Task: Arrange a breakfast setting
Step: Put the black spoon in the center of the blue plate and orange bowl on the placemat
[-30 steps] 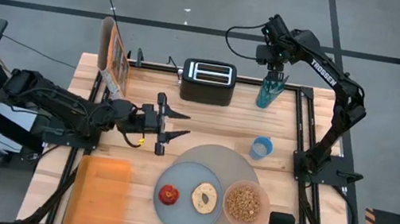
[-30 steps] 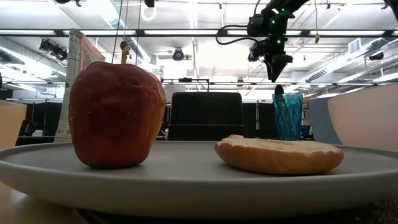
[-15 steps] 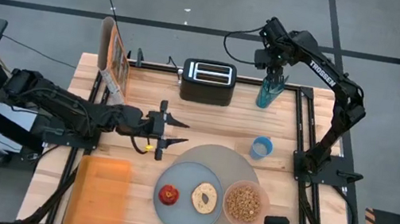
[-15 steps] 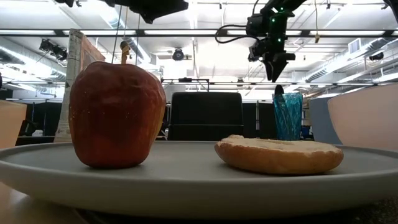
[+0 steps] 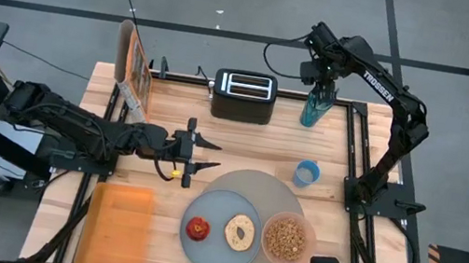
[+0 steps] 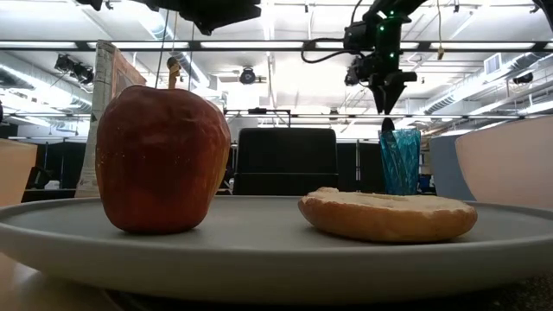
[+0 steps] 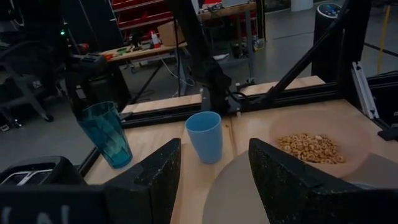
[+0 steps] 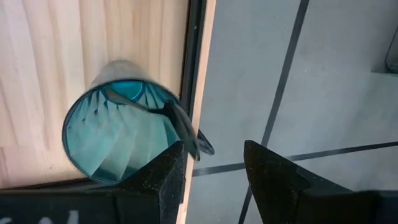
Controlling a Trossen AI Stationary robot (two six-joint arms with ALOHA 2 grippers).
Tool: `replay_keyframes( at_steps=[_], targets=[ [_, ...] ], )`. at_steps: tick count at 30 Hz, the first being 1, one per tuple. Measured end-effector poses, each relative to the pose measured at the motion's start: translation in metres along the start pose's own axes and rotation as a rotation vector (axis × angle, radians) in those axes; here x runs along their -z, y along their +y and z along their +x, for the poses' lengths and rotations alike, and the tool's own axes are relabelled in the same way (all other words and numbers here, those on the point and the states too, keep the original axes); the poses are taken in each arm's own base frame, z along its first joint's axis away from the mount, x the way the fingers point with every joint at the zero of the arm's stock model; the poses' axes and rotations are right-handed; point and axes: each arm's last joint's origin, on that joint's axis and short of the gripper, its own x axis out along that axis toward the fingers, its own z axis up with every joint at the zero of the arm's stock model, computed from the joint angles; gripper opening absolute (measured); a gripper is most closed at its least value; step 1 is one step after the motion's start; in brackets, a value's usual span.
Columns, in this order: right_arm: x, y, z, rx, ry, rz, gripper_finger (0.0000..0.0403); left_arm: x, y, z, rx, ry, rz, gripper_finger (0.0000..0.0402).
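Right fingers (image 8: pixel 211 171): mine, spread empty above the spoon (image 8: pixel 163 115) in the teal tumbler (image 8: pixel 118 134).
Left fingers (image 7: pixel 211 171): mine, spread empty near the mat (image 5: pixel 249 190).

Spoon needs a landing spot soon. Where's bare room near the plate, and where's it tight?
Free: the grey mat strip between plate and blue cup, and bare wood between toaster and mat. Tight: plate's right edge meets the cereal bowl; the open left tool hangs just beyond the mat's upper left.
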Motion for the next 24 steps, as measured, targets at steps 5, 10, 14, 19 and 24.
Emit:
replay_keyframes(
  at_steps=[5,10,14,19,24],
  targets=[
    [0.000,0.002,0.017,-0.013,0.025,-0.019,0.0173,0.001,0.000,0.000,0.001,0.007,-0.017,0.0196],
    [-0.001,0.004,0.030,-0.013,0.027,-0.029,0.0173,0.001,0.000,0.000,0.001,0.007,-0.018,0.0196],
    [-0.001,0.006,0.036,-0.025,0.021,-0.038,0.0173,0.001,0.000,0.000,0.001,0.006,-0.017,0.0196],
    [-0.001,0.006,0.037,-0.023,0.016,-0.042,0.0163,0.001,0.000,0.000,0.001,0.007,-0.017,0.0196],
    [-0.002,0.006,0.037,-0.018,0.013,-0.044,0.0147,0.002,0.000,0.000,0.004,0.022,-0.013,0.0196]
  ],
)
